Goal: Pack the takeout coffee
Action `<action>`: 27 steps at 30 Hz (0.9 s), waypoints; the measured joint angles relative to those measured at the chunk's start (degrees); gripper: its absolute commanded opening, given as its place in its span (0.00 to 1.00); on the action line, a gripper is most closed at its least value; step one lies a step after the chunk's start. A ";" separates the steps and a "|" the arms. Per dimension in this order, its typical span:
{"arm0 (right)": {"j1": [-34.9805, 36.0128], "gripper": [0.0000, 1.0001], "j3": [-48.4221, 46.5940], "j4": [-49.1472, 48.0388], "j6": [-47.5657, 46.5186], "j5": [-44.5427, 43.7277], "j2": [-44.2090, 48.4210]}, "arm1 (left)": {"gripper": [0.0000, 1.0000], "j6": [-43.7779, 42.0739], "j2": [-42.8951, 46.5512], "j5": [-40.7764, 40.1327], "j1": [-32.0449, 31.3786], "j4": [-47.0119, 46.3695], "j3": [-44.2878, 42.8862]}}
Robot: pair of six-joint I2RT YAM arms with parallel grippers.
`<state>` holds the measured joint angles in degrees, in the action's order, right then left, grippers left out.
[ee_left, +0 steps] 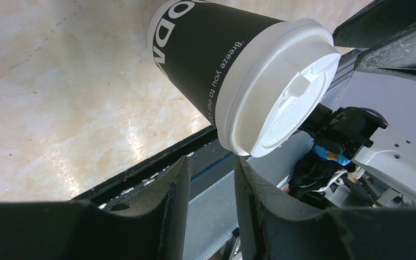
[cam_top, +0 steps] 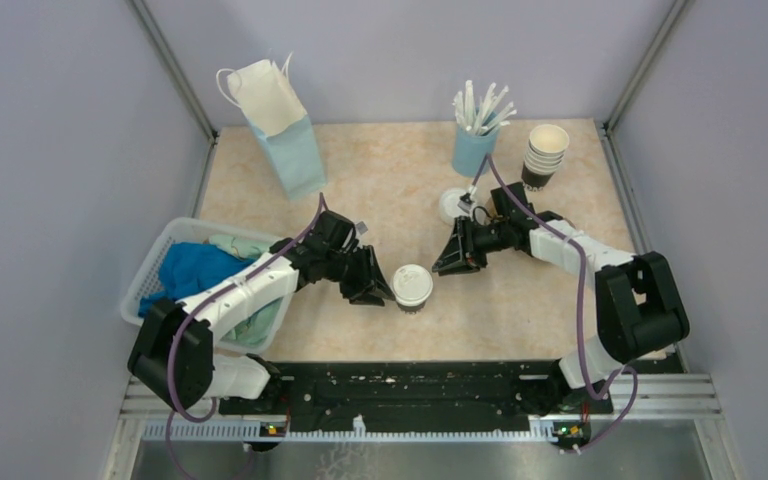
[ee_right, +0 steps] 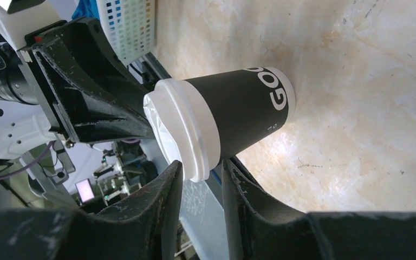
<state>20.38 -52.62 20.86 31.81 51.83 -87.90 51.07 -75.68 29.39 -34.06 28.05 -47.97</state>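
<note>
The takeout coffee (cam_top: 413,288), a dark cup with a white dome lid, stands upright on the table between my two grippers. My left gripper (cam_top: 378,290) is just left of it, its jaws a narrow gap apart and empty. In the left wrist view the takeout coffee (ee_left: 233,76) lies just beyond the left gripper (ee_left: 212,162). My right gripper (cam_top: 448,262) is up and to the right of the cup, its jaws also a narrow gap apart and empty. In the right wrist view the takeout coffee (ee_right: 222,122) is just past the right gripper (ee_right: 201,168).
A light blue paper bag (cam_top: 282,125) stands open at the back left. A white basket (cam_top: 152,268) with blue cloths sits at the left. A blue holder of straws (cam_top: 474,140), a stack of lidless cups (cam_top: 545,155) and a loose white lid (cam_top: 453,205) are at the back right.
</note>
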 measured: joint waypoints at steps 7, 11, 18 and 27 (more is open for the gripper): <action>-0.02 0.32 0.00 -0.22 -0.37 0.96 -1.60 | 0.42 0.00 -0.63 -0.46 0.00 0.02 -0.02; 0.00 0.33 0.00 -0.24 -0.70 1.55 -2.73 | 0.42 -0.04 -1.07 -0.57 0.00 0.09 -0.02; 0.00 0.33 -0.02 -0.24 -1.07 2.27 -3.78 | 0.45 -0.07 -1.11 -0.61 0.00 0.28 -0.15; 0.13 0.35 -0.81 -0.31 -1.38 2.34 -3.78 | 0.45 -0.26 -1.09 -1.44 0.24 1.01 -1.77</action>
<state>20.51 -53.43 20.56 30.44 54.17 -91.68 50.81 -76.77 27.94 -33.82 29.06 -49.74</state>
